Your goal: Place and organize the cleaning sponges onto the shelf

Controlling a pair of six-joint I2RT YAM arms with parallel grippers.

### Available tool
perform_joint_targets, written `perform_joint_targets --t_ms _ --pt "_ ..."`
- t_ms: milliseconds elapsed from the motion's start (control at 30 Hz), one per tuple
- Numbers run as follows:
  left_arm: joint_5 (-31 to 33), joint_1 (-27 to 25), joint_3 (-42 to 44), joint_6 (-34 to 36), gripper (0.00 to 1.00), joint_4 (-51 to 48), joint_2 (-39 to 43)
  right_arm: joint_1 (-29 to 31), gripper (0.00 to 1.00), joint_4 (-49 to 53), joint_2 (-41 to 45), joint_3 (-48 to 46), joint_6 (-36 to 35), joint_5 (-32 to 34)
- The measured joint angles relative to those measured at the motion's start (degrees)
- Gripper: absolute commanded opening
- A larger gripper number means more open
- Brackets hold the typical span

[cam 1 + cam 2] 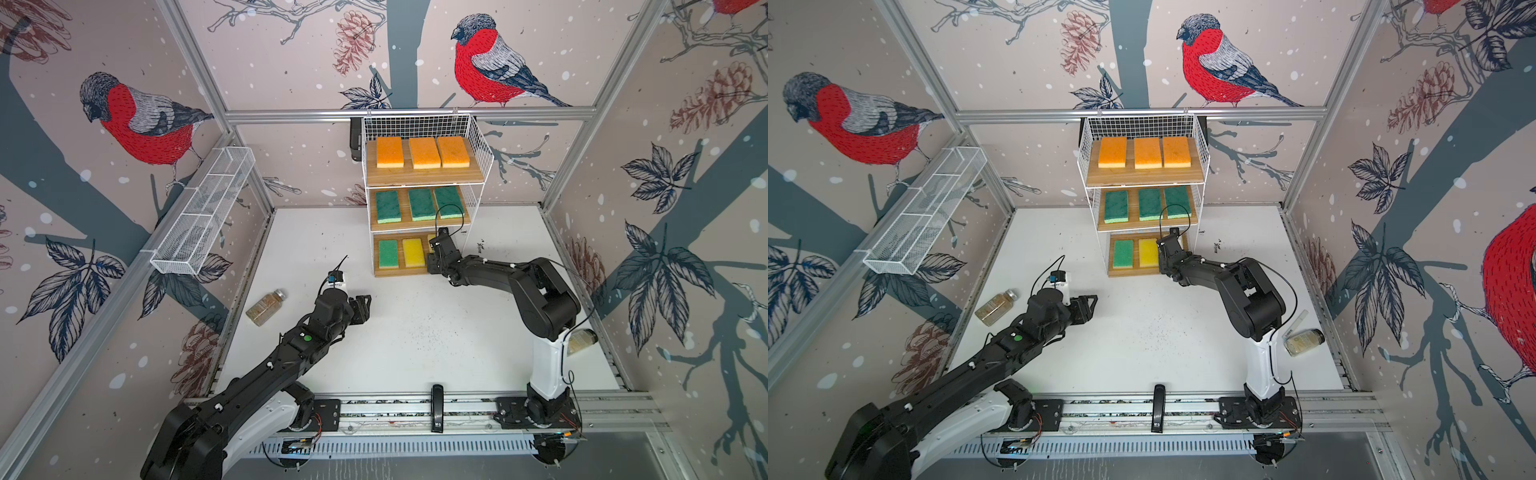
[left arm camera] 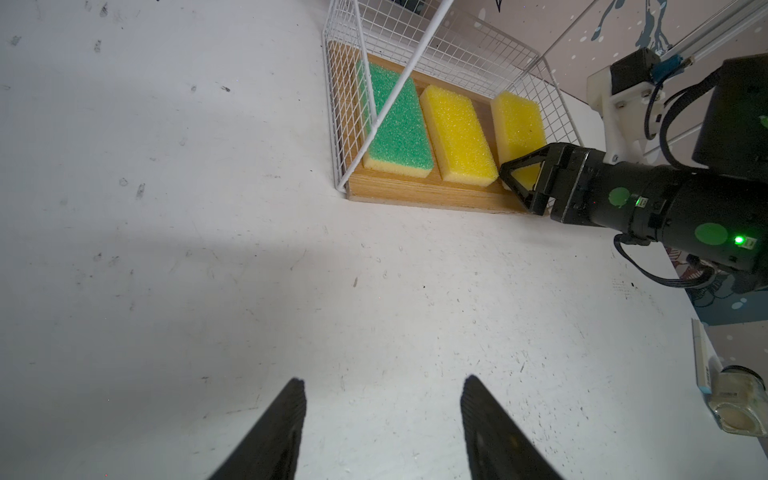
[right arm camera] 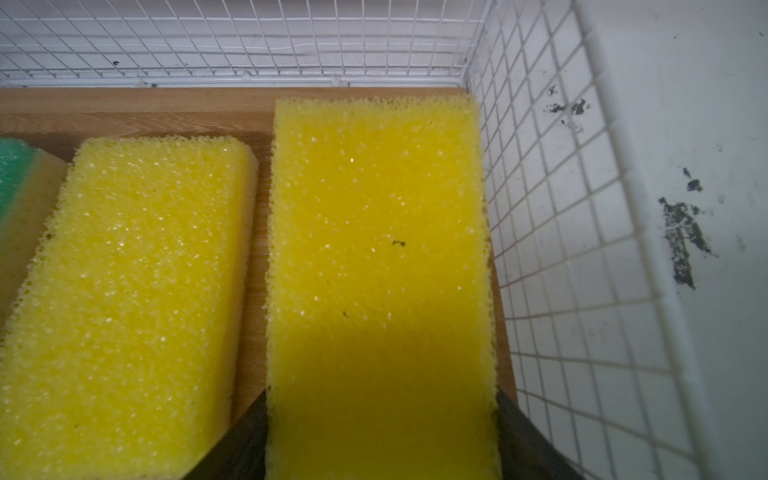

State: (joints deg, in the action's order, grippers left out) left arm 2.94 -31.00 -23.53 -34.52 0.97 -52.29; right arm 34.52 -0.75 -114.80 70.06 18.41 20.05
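The right tool (image 3: 380, 399) clasps the near end of a yellow sponge (image 3: 374, 228) lying on the lowest board (image 3: 124, 108) of the shelf (image 1: 415, 124), against its wire side wall. A second yellow sponge (image 3: 137, 270) and a green sponge (image 2: 397, 120) lie alongside. Three green sponges (image 1: 421, 203) fill the middle board (image 1: 415, 224), and three orange sponges (image 1: 424, 152) fill the top board (image 1: 415, 176). The left tool (image 2: 382, 415) hangs wide and empty over the worktop (image 2: 166, 249) before the shelf.

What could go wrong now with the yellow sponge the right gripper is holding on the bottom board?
The right gripper grips the yellow sponge right beside the shelf's wire side wall; opening may catch a finger in the mesh. The gap to the neighbouring yellow sponge is narrow, so the other finger might nudge it. Pulling back could drag the sponge forward.
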Motion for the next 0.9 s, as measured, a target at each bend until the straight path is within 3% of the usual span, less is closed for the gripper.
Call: perform_joint_targets --t_ms 900 --pt "-1.3 0.5 1.0 0.0 0.60 0.0 0.2 0.2 0.71 0.9 0.7 -0.6 0.0 -0.3"
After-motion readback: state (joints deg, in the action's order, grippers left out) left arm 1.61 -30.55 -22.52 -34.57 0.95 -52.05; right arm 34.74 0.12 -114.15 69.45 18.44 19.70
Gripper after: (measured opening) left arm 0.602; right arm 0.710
